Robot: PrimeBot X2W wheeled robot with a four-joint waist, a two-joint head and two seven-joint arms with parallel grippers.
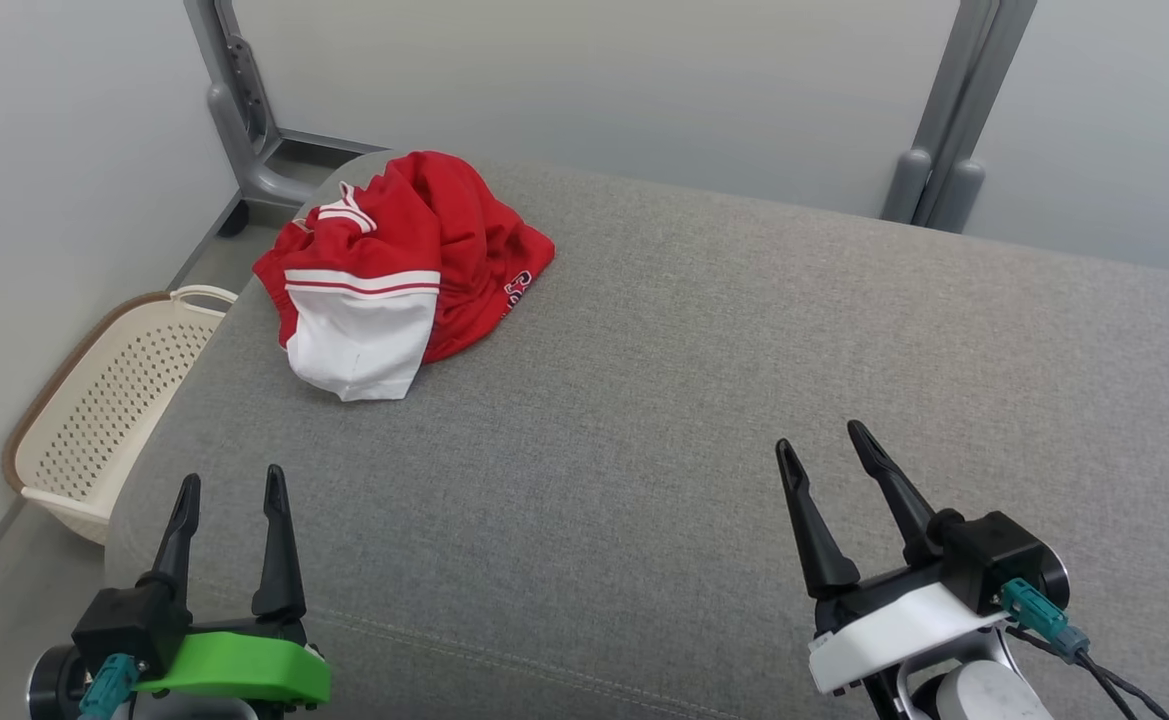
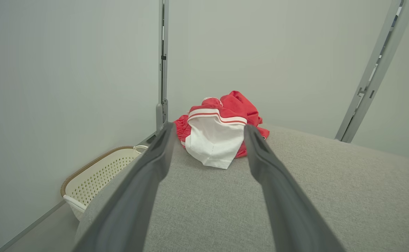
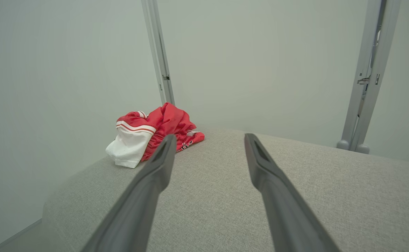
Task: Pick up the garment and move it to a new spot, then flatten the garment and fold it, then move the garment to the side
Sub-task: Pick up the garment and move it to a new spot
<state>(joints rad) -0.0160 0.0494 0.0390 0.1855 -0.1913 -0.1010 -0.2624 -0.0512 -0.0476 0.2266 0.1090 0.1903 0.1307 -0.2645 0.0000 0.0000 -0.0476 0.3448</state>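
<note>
Zero done: garment (image 1: 399, 270) crumpled at cushion's (image 1: 694, 380) far-left corner.
Left gripper (image 1: 231, 476), right gripper (image 1: 820, 436): we see both released (empty).
Remaining: every step.

Bright, even, diffuse light, faint soft shadows, sharp focus, wrist views wide-angle bowed

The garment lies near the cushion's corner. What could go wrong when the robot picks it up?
1. The garment is bunched near the left edge of the grey cushion, with the basket below; a clumsy nudge could push it off.
2. Its layers overlap, so the open left pincer may catch only one fold and drag the rest.
</note>
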